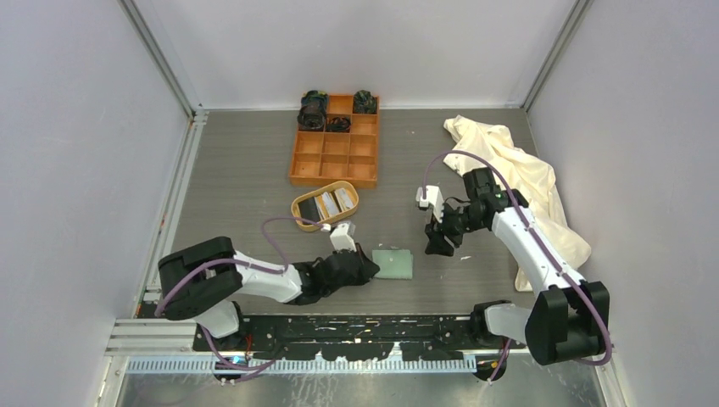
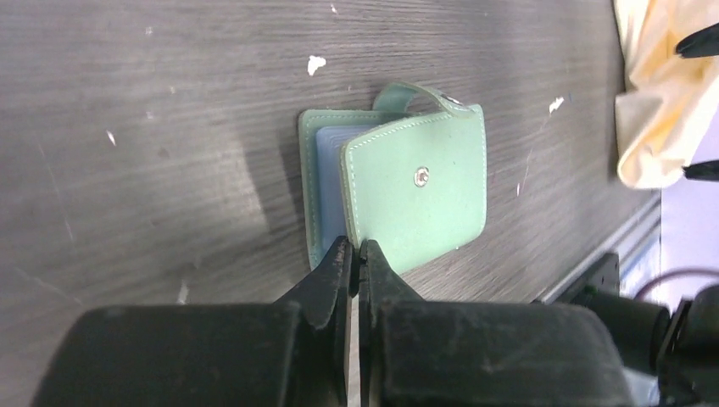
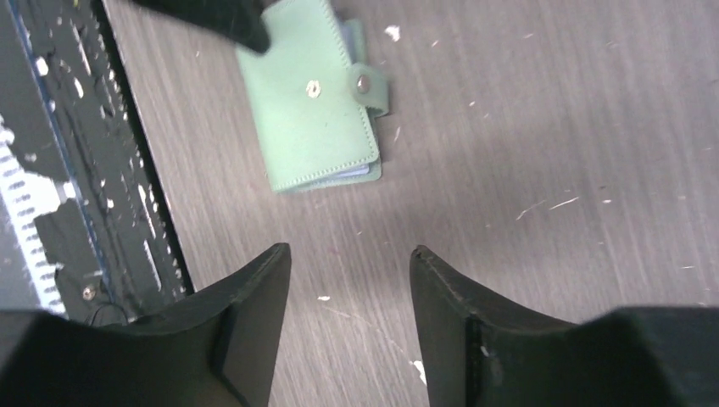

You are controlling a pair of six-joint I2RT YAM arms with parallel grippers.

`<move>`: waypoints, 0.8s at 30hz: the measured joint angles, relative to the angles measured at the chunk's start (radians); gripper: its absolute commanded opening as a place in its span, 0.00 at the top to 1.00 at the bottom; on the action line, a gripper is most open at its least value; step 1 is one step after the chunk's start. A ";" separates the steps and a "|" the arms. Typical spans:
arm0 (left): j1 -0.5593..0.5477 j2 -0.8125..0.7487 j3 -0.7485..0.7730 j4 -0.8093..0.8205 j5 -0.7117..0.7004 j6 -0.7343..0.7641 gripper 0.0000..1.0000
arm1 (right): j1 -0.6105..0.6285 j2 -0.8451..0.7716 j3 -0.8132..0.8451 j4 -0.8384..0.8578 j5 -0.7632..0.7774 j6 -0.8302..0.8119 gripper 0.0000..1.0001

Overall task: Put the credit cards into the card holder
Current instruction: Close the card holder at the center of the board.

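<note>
the left claw (image 2: 356, 259) is pressed together, its two dark tips meeting at the near edge of the card holder (image 2: 424, 203). we cannot tell whether the edge of the cover is caught between them or they only touch it. seen from above, this claw comes at the holder from its 9 o'clock side, with the arm lying low across the counter (image 1: 246, 170).

the right claw (image 3: 349, 253) is spread, with nothing between its fingers. it hangs over bare counter at about 2 o'clock from the holder, near it but not touching.

the card holder is a small green wallet lying flat on the counter, toward the near edge and between the two arms. its cover is folded over but not fastened. the strap tab (image 2: 415, 93) curls free at one side, and its snap does not meet the snap (image 2: 420, 176) on the cover. a pale blue pocket (image 2: 326, 182) shows under the lifted edge of the cover.

the credit cards (image 1: 326, 203) lie in an oval wooden tray (image 1: 298, 208) at about 10 o'clock from the holder, apart from it. we make out a dark one and pale ones side by side.

beyond the tray, at 12 o'clock from it, stands an orange box (image 1: 335, 157) with about twelve compartments. dark things (image 1: 312, 114) fill some of its far compartments; we cannot tell what they are. a cream cloth (image 1: 526, 178) lies crumpled at 2 o'clock on the counter, behind the right arm.
</note>
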 measured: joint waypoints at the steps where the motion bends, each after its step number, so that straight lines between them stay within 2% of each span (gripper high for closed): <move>1: -0.042 -0.003 0.022 -0.060 -0.086 -0.076 1.00 | 0.000 -0.011 0.000 0.027 -0.002 0.049 0.38; 4: -0.141 0.037 0.151 -0.265 -0.287 -0.259 1.00 | 0.000 -0.023 0.000 0.089 -0.012 0.164 0.38; 5: -0.161 0.067 0.197 -0.305 -0.329 -0.301 0.96 | 0.000 -0.023 0.000 0.101 -0.016 0.197 0.39; 8: -0.204 0.179 0.320 -0.352 -0.418 -0.380 0.72 | 0.000 -0.017 0.002 0.108 -0.026 0.266 0.39; 12: -0.214 0.228 0.325 -0.285 -0.441 -0.373 0.51 | -0.001 0.010 0.021 0.106 -0.017 0.325 0.40; 13: -0.214 0.222 0.294 -0.243 -0.443 -0.355 0.47 | -0.003 0.017 0.027 0.104 -0.011 0.333 0.40; 15: -0.214 0.182 0.219 -0.156 -0.443 -0.283 0.33 | -0.008 0.023 0.035 0.105 0.002 0.338 0.37; 17: -0.214 0.113 0.125 -0.089 -0.438 -0.177 0.17 | -0.016 0.016 0.036 0.107 0.018 0.341 0.03; 18: -0.214 0.069 0.072 -0.051 -0.427 -0.109 0.10 | -0.019 0.005 0.035 0.111 0.031 0.344 0.01; 20: -0.201 -0.028 -0.032 0.015 -0.378 0.042 0.05 | -0.024 -0.041 0.020 0.146 0.056 0.359 0.01; 22: -0.145 -0.111 -0.098 0.060 -0.233 0.167 0.12 | -0.030 -0.114 -0.017 0.207 0.073 0.396 0.03; 24: -0.005 -0.167 -0.107 0.071 -0.004 0.265 0.16 | -0.039 -0.162 -0.042 0.222 0.060 0.391 0.19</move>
